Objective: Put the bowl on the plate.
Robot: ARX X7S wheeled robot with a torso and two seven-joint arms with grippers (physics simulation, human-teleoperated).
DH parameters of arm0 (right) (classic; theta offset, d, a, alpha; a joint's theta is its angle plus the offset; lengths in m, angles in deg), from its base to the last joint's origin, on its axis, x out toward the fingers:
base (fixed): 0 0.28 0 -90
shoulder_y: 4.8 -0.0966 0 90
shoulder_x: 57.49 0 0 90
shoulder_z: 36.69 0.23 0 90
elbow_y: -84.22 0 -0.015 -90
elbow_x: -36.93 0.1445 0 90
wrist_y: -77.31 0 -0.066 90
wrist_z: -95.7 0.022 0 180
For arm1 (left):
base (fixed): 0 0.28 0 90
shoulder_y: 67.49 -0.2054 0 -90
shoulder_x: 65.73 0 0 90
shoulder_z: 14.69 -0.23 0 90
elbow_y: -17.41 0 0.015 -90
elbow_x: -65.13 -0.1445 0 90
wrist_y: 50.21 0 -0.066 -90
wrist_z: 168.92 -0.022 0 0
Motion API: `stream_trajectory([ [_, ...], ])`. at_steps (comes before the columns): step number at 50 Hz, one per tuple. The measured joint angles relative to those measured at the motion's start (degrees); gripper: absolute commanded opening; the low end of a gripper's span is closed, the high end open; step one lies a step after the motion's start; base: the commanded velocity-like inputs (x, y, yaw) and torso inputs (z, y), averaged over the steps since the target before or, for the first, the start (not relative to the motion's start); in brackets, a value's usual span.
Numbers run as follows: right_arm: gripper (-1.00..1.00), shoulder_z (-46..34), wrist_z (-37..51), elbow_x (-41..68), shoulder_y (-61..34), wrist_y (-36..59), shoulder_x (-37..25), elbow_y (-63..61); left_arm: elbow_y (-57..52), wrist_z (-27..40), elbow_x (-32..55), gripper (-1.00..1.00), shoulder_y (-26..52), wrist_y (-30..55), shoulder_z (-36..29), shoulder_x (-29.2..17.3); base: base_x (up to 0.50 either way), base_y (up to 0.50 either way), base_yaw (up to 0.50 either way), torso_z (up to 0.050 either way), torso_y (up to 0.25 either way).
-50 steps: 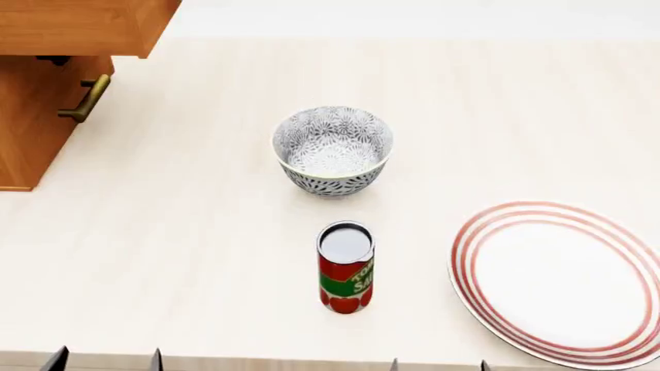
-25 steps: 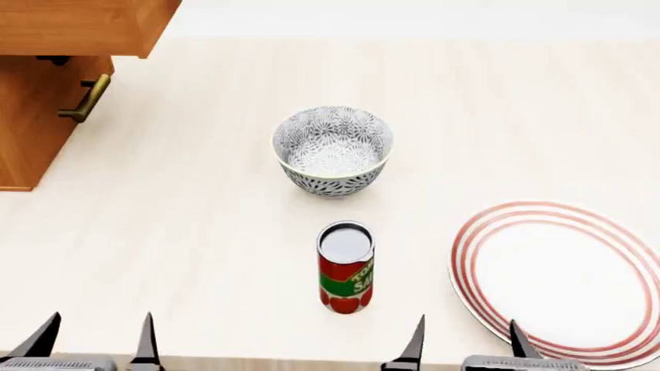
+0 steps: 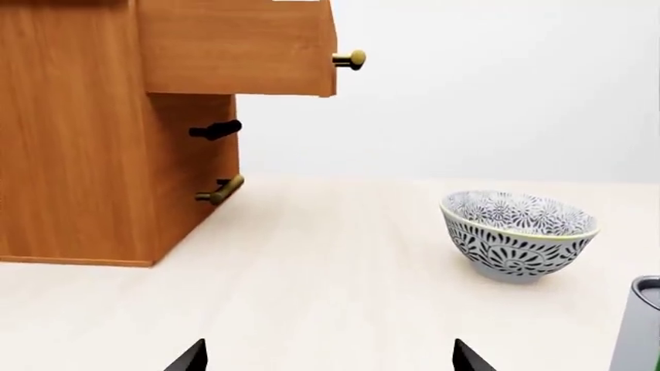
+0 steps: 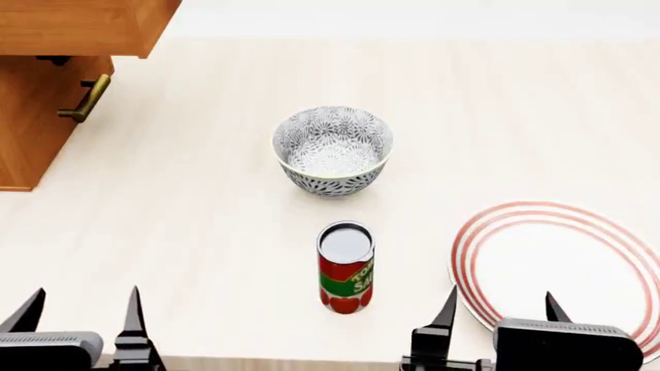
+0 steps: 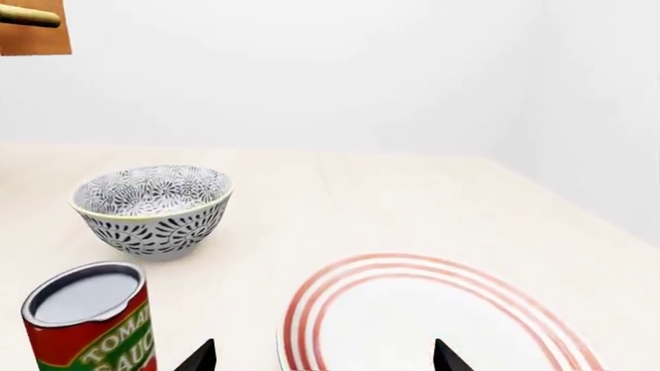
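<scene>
We saw both grippers, left (image 4: pixel 80 311) and right (image 4: pixel 500 309), spread empty; reaching the bowl (image 4: pixel 332 150) risked toppling the can (image 4: pixel 345 267) before the plate (image 4: pixel 562 278).

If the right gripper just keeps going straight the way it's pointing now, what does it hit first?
Most likely the plate: the right gripper is open and its fingertips already frame the plate's near rim. The bowl and can sit off to its left, though depth is hard to judge.

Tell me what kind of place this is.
Probably a simulated kitchen counter: a pale worktop holding a patterned bowl, a red-ringed plate and a tomato sauce can, beside a wooden cabinet with brass handles.
</scene>
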Motion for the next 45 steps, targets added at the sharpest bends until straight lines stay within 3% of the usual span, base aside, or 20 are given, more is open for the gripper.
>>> stream_trajectory([
  [45,1.00,1.3,-0.1,3.4,-0.3,2.1,-2.4,-3.3,-3.4,1.8,1.5,1.00,-0.8,-0.2,-1.8,-2.2,0.11,0.00,0.00,0.000,0.000],
])
